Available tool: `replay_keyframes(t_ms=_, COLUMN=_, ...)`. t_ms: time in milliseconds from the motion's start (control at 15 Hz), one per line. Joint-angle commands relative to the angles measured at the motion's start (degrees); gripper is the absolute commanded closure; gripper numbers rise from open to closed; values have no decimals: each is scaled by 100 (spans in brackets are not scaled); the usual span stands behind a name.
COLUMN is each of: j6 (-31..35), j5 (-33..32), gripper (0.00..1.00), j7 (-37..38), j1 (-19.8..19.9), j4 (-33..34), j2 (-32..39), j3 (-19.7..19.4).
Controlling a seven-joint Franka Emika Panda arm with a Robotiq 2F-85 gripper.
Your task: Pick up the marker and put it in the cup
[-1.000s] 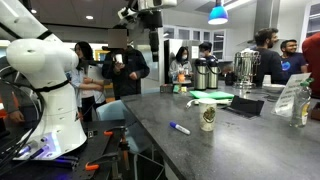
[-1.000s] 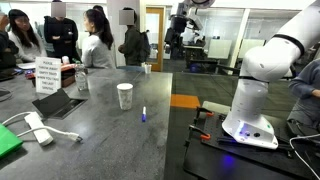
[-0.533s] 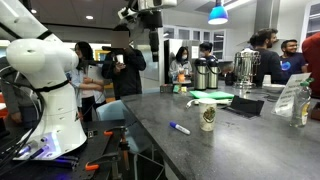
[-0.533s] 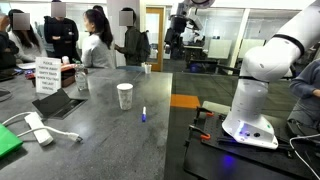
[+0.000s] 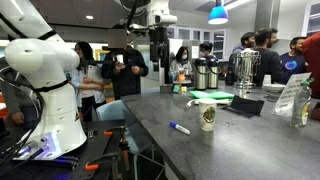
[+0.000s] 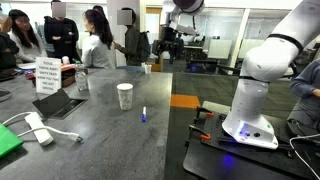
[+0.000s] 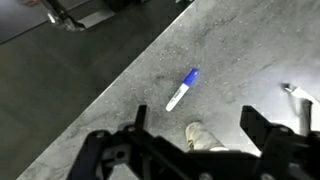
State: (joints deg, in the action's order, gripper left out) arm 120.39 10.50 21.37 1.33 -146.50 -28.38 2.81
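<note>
Marker point(image 5: 180, 128) lay flat on the dark grey counter point(image 5: 240, 150), white body with a blue cap end, just beside the cup point(image 5: 207, 115) but not touching it. Both exterior views showed this. The cup stood upright, mouth up, with its dark emblem facing the camera in an exterior view. My read: the marker was left loose on bare surface so the claw could drop straight onto it, and the cup was set close to keep the carry short.

The claw point(image 5: 160, 55) hung high over the counter, pointing down, well apart from both items. In the wrist view its fingers point(image 7: 268, 128) were spread wide with nothing between them. The marker point(image 7: 182, 89) lay diagonally below. A pale blob near the fingers may have been the cup rim; I couldn't tell. The pick had not begun, and the height looked like an overview pose. The next move would call for a descent, with the wrist turned so the fingers close across the thin body.

The counter was speckled, stone-look and smooth, so a round marker could roll if nudged.

The room was busy. People stood behind the counter, along with steel urns point(image 5: 205, 72) and a blue pendant lamp point(image 5: 217, 14). A sign card point(image 6: 45, 75) stood on the counter. The arm's white base point(image 6: 250, 120) stood just beside the counter's edge.
</note>
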Motion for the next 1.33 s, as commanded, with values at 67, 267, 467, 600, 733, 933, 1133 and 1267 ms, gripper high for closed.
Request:
replay_keyframes(t_ms=67, j6=593, j5=263, gripper=0, j7=1095, j1=174, j4=38, j2=667, j3=224)
replay_keyframes(t_ms=267, j6=1497, j5=681, gripper=0, j7=1139, j1=55, j4=-220, j2=1003, j3=129)
replay_keyframes(t_ms=467, j6=2370, j5=964, gripper=0, j7=1090, j1=18, j4=-401, j2=1465, j3=124)
replay_keyframes(t_ms=600, j6=2604, j5=1050, gripper=0, j7=986, j1=5, j4=-436, j2=1823, j3=71)
replay_keyframes(t_ms=733, j6=2619, j5=863, gripper=0, j7=1213, j1=69, j4=-362, j2=2220, j3=76)
replay_keyframes(t_ms=933, j6=2627, j5=796, gripper=0, j7=1209, j1=53, j4=-146, j2=2793, j3=-41)
replay_keyframes(t_ms=1133, j6=2709, j5=705, gripper=0, j7=1117, j1=15, j4=197, j2=3361, j3=-178)
replay_keyframes(t_ms=1267, j6=2696, j5=628, gripper=0, j7=1169, j1=-43, j4=493, j2=3721, j3=-242)
